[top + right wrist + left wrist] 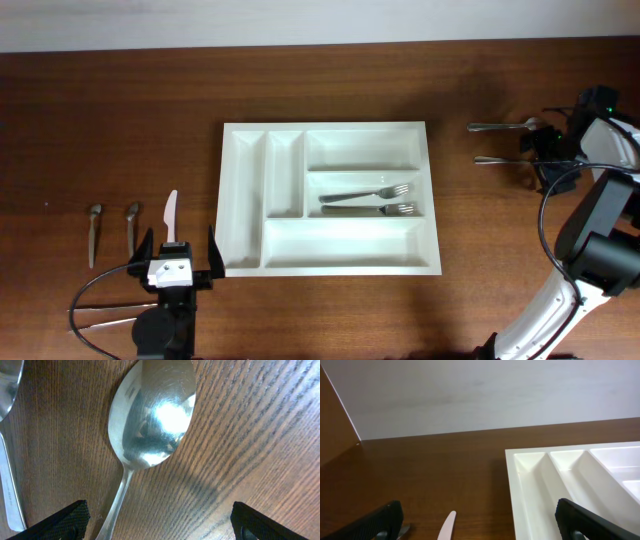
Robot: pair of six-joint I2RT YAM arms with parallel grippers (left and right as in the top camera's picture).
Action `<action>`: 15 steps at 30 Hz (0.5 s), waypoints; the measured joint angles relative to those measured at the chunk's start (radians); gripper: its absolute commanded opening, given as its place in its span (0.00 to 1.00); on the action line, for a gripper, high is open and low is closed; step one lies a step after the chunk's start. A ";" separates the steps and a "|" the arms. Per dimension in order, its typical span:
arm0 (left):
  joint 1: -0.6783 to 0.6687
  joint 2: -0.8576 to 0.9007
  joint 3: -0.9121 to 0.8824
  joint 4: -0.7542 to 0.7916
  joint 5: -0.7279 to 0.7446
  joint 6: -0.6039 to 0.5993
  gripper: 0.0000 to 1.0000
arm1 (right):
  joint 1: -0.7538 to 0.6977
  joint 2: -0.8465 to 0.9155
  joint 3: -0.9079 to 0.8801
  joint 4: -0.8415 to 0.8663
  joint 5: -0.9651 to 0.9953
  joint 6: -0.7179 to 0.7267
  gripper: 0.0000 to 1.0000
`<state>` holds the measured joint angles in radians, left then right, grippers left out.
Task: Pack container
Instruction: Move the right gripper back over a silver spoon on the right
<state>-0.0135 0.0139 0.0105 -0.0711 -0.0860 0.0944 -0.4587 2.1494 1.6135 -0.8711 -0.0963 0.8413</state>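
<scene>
The container (365,150) is a large white cutlery tray lying mid-table; two metal forks (365,200) lie in its middle crosswise compartment. My left gripper (178,255) stands open just left of the tray's near corner, over the handle end of a white knife (171,212). In the left wrist view the knife tip (447,527) shows between the open fingers (375,522), with the container (570,475) at right. At the far right my right gripper (537,148) hangs open low over two spoons (498,127). One spoon (150,415) fills the right wrist view, its handle running down near the left finger (60,522).
Two small spoons (95,225) lie at the left of the table beside the knife. More long cutlery (100,320) lies at the bottom left under a cable. A second spoon (7,435) shows at the left edge of the right wrist view.
</scene>
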 measured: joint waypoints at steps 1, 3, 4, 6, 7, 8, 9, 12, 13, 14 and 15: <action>0.000 0.000 0.000 0.000 0.000 0.000 0.99 | 0.000 0.003 0.000 0.002 0.000 0.001 0.92; 0.000 0.000 0.000 0.000 0.000 0.000 0.99 | 0.000 0.008 0.000 0.002 0.000 0.002 0.92; 0.000 0.000 0.000 0.000 0.000 0.000 0.99 | 0.000 0.013 0.000 0.001 0.000 0.008 0.92; 0.000 0.000 0.000 0.000 0.000 0.000 0.99 | 0.000 0.023 0.000 0.001 0.000 0.019 0.92; 0.000 0.000 0.000 0.000 0.000 0.000 0.99 | 0.000 0.030 0.000 0.001 0.000 0.021 0.92; 0.000 0.000 0.000 0.000 0.000 0.000 0.99 | 0.000 0.033 0.001 -0.001 0.001 0.024 0.92; 0.000 0.000 0.000 0.000 0.000 0.000 0.99 | 0.000 0.033 0.001 0.000 0.000 0.024 0.92; 0.000 0.000 0.000 0.000 0.000 0.000 0.99 | 0.000 0.034 0.001 0.000 0.000 0.028 0.92; 0.000 0.000 0.000 0.000 0.000 0.000 0.99 | 0.000 0.034 0.001 0.001 0.000 0.028 0.92; 0.000 0.000 0.000 0.000 0.000 0.000 0.99 | 0.000 0.034 0.001 0.002 0.000 0.031 0.91; 0.000 0.000 0.000 0.000 0.000 0.000 0.99 | 0.000 0.034 0.001 0.002 0.000 0.031 0.89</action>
<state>-0.0135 0.0139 0.0105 -0.0711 -0.0860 0.0944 -0.4587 2.1830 1.6146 -0.8688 -0.0959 0.8719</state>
